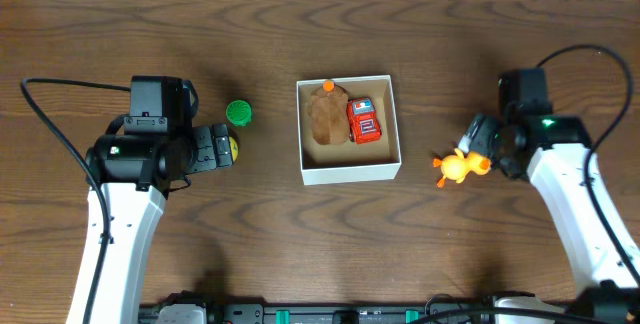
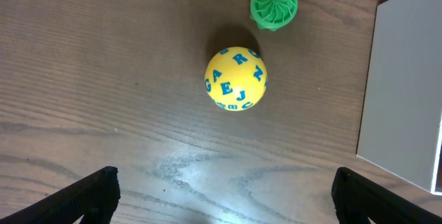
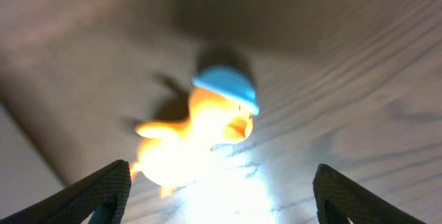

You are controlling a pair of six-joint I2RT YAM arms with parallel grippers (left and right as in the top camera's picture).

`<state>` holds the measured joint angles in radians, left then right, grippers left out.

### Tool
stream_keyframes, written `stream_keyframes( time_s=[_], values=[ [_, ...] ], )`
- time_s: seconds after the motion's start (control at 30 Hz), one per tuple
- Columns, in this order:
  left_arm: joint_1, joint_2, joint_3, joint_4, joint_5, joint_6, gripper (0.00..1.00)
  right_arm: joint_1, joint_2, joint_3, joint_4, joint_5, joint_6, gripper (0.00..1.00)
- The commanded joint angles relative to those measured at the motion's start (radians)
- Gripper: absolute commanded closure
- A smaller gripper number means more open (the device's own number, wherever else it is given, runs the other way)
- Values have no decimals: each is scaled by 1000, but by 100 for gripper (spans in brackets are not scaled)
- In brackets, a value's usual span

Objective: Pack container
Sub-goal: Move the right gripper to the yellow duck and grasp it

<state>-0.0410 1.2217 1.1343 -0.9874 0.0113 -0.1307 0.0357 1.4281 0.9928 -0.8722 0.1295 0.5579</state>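
Roughly mid-task: found container (image 1: 349, 172) partly filled, centred between left and right edges. Hovered left tool (image 2: 222, 181), spread wide, above yellow ball (image 2: 235, 79); right tool (image 3: 221, 174), also spread, above duck (image 3: 200, 131). Called for lowering, then closing.

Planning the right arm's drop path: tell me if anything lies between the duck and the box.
Nothing visible does. Only bare table lies between the duck and the box's right wall. Inside, the red truck sits nearest that wall.
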Motion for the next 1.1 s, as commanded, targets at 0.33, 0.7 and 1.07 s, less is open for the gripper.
stream_keyframes(
  time_s=[0.33, 0.7, 1.07],
  values=[
    [3, 1, 19, -3, -16, 6, 2, -8, 48, -264, 360, -68, 85, 37],
    [3, 1, 19, -3, -16, 6, 2, -8, 57, -274, 388, -65, 85, 49],
    [3, 1, 19, -3, -16, 6, 2, -8, 167, -275, 436, -98, 92, 8]
  ],
)
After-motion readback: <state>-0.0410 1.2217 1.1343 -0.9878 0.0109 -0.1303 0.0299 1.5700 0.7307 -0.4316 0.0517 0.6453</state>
